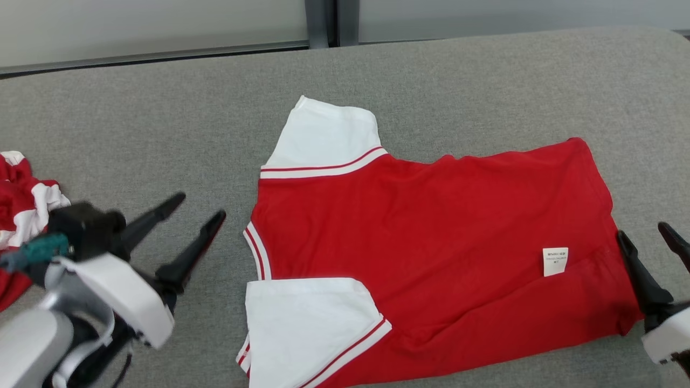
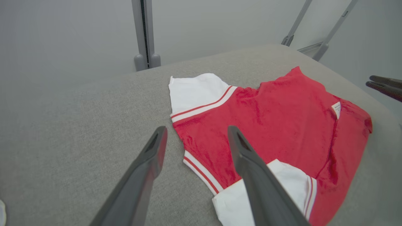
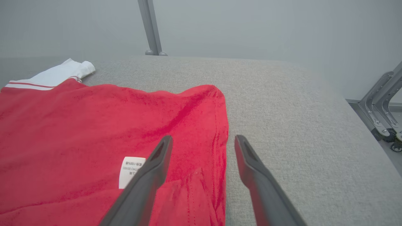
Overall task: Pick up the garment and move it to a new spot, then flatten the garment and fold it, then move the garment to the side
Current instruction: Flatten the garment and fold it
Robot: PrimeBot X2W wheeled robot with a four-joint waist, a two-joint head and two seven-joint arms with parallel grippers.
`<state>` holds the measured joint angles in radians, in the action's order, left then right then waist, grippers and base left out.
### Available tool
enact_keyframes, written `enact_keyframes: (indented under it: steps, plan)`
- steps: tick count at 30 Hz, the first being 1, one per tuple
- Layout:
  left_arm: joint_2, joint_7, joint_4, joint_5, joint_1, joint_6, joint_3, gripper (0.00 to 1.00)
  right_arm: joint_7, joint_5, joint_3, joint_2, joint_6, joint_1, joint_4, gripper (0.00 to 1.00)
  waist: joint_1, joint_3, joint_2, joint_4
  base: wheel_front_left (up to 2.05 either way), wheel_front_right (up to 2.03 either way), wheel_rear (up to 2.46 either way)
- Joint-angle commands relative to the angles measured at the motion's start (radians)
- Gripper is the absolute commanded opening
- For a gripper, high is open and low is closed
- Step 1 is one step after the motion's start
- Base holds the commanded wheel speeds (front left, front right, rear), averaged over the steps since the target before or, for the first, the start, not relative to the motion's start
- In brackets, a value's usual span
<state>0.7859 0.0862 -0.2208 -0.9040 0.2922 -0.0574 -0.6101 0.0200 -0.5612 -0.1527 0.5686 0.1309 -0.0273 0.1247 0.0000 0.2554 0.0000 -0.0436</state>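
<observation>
Lying flat at the centre of the grey surface (image 1: pixel 161 108), the red garment (image 1: pixel 431 231) with white sleeves had its collar toward 9 o'clock and its hem toward 3 o'clock. The left jaws stood spread and empty at 8 o'clock, near the collar. The right jaws, likewise spread and empty, were at the hem edge at 4 o'clock. A crumpled red-and-white cloth (image 1: pixel 21 210) sat at 9 o'clock, well apart.
</observation>
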Motion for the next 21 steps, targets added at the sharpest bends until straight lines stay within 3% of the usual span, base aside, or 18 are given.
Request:
enact_keyframes:
  steps: [1,6,9,14,21]
  plan:
    - [-0.006,0.016,0.024,0.018,0.06,0.016,0.004,1.0,0.011,0.017,0.001,-0.01,0.0,-0.026,-0.01,1.0,0.0,0.033,0.0,-0.008,0.0,0.0,0.0]
    - [-0.111,0.153,0.224,0.01,0.373,0.113,-0.027,1.0,0.031,0.09,-0.032,-0.073,0.0,-0.124,-0.033,1.0,0.0,0.119,0.0,-0.049,0.0,0.0,0.0]
    - [-0.161,0.247,0.359,-0.007,0.54,0.149,-0.046,1.0,0.044,0.099,-0.064,-0.098,0.0,-0.175,-0.032,1.0,0.0,0.177,0.0,-0.09,0.0,0.0,0.0]
    - [-0.19,0.39,0.556,-0.013,0.745,0.174,-0.081,1.0,0.078,0.1,-0.106,-0.121,-0.001,-0.247,-0.001,1.0,0.0,0.252,0.0,-0.173,0.0,0.0,0.0]
    - [-0.2,0.522,0.713,-0.035,0.869,0.186,-0.13,1.0,0.138,0.096,-0.142,-0.145,-0.001,-0.314,0.075,1.0,0.0,0.298,0.0,-0.258,0.0,0.0,0.0]
